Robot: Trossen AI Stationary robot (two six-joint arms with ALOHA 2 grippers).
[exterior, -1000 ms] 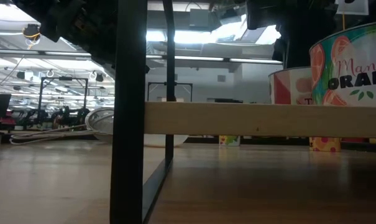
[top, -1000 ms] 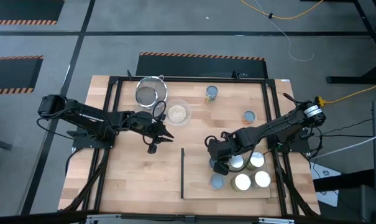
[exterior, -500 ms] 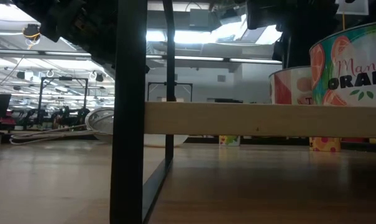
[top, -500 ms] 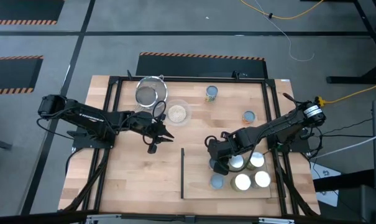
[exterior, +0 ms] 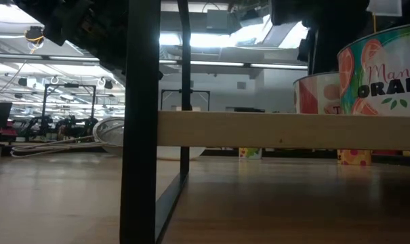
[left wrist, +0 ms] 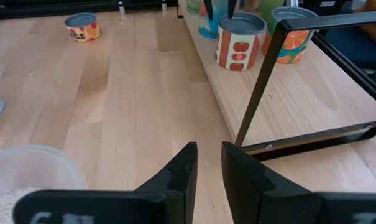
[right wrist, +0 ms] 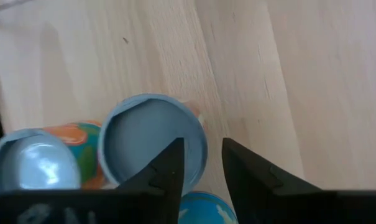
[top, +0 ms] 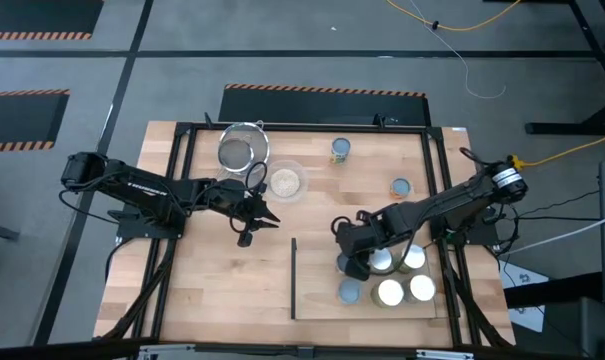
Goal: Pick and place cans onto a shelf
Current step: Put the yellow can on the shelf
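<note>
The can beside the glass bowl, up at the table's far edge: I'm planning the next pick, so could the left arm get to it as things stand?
Probably yes. The left end effector hangs near the glass bowl, with bare table towards the can.

Wooden table (top: pixel 212 280) carrying a metal strainer (top: pixel 240 150), a glass bowl (top: pixel 285 181), two loose cans (top: pixel 340 149) (top: pixel 401 186), and the shelf (top: pixel 317 300) with more cans (top: pixel 389 292) on top.
</note>
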